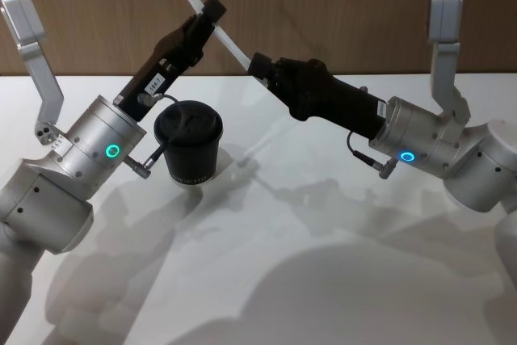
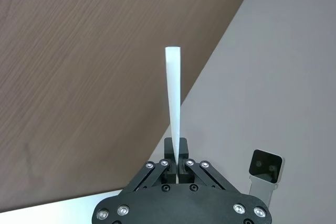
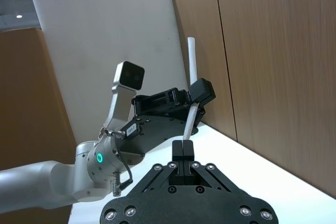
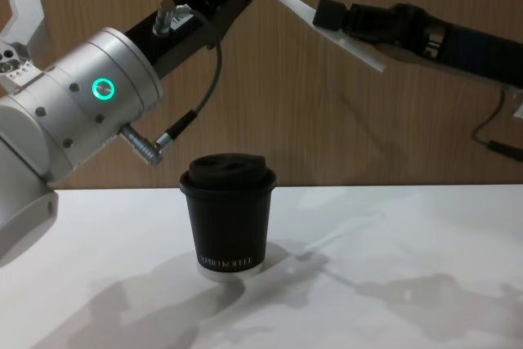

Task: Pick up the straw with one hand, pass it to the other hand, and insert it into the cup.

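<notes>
The straw (image 1: 230,44) hangs in mid-air, held by both arms at once. The left gripper (image 1: 212,12) is clamped on its middle in the upper centre of the head view. The right gripper (image 1: 260,64) is closed on its lower part, just right of centre. The straw's long axis slants from the top edge down to the right, so its low end points away from the cup (image 1: 188,141). The cup stands on the table (image 1: 323,280) lower left of centre, below the left gripper (the nearer arm by far). I judge that insertion turns on swinging that axis upright over the lid. The chest view shows a short stub of straw past the right gripper, which the head view hides. Each wrist view shows its own jaws pressed together on the straw.
</notes>
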`<state>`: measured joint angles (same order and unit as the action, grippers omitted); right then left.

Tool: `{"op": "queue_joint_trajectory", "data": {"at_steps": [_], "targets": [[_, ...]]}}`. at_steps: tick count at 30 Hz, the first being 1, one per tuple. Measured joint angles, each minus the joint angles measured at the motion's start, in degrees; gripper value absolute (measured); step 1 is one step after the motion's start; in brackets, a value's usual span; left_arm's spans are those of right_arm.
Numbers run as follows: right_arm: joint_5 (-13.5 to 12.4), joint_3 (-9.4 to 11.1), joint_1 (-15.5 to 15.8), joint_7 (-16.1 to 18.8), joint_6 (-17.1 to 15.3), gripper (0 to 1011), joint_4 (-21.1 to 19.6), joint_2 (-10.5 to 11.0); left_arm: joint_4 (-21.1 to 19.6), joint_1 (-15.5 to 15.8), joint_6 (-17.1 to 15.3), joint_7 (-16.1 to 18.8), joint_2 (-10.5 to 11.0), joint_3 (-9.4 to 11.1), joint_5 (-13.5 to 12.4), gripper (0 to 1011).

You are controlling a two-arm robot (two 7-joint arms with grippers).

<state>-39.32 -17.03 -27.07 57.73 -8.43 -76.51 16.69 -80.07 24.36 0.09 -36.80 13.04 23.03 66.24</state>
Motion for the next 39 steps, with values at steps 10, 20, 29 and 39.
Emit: {"op": "queue_joint_trajectory", "data": {"at_steps": [10, 20, 29, 39], "targets": [[0.0, 0.0, 0.0, 0.0, 0.0, 156, 0.0, 0.0, -0.5, -0.2, 0.4, 0.6, 0.5, 0.2, 0.5, 2], [0.0, 0.0, 0.0, 0.0, 0.0, 452, 0.0, 0.0, -1.0, -0.4, 1.0, 1.3, 1.2, 0.5, 0.4, 2], [0.0, 0.0, 0.0, 0.0, 0.0, 743, 0.0, 0.0, -3.0, -0.7, 2.9, 3.5, 3.3, 1.0, -3.0, 1], [0.0, 0.0, 0.0, 0.0, 0.0, 1001, 0.0, 0.0, -6.9, -1.8, 5.0, 7.4, 6.8, 1.0, -9.2, 2]]}}
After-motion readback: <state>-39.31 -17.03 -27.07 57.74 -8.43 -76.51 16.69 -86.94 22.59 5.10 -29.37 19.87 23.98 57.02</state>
